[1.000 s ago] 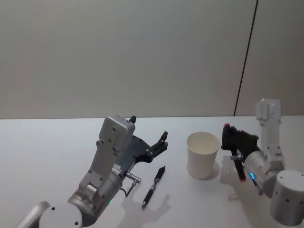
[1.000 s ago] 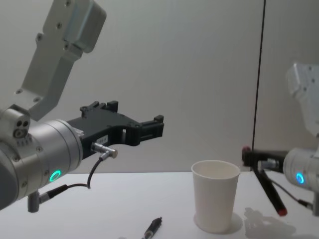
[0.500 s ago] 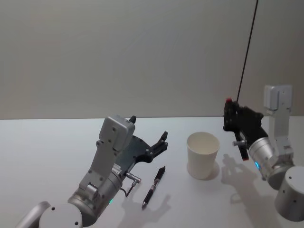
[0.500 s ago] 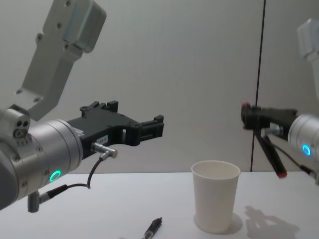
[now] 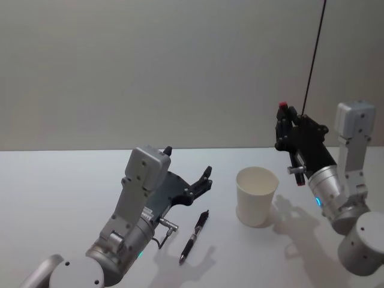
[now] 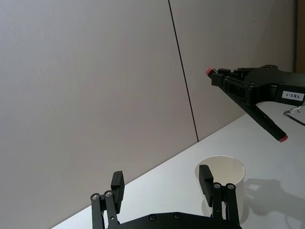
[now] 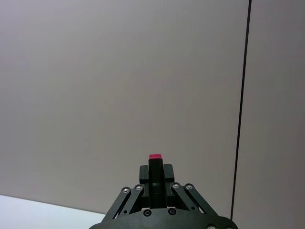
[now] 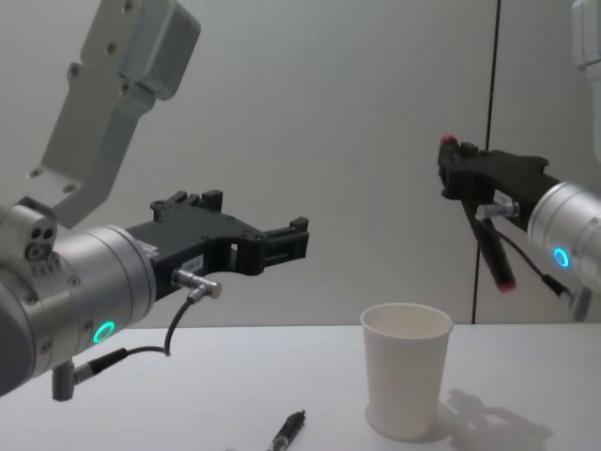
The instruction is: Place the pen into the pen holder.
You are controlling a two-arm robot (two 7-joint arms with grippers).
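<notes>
Chest view: the right gripper [image 8: 457, 171], raised above and right of the plain white tapered paper cup [image 8: 406, 381], is clamped on a black pen with red ends [image 8: 492, 249] that slants downward. The left gripper [image 5: 188, 162] hovers with its jaws spread wide, left of the cup. A second black pen [image 5: 194, 237] lies on the white table [image 5: 60, 192], just nearer than it.
</notes>
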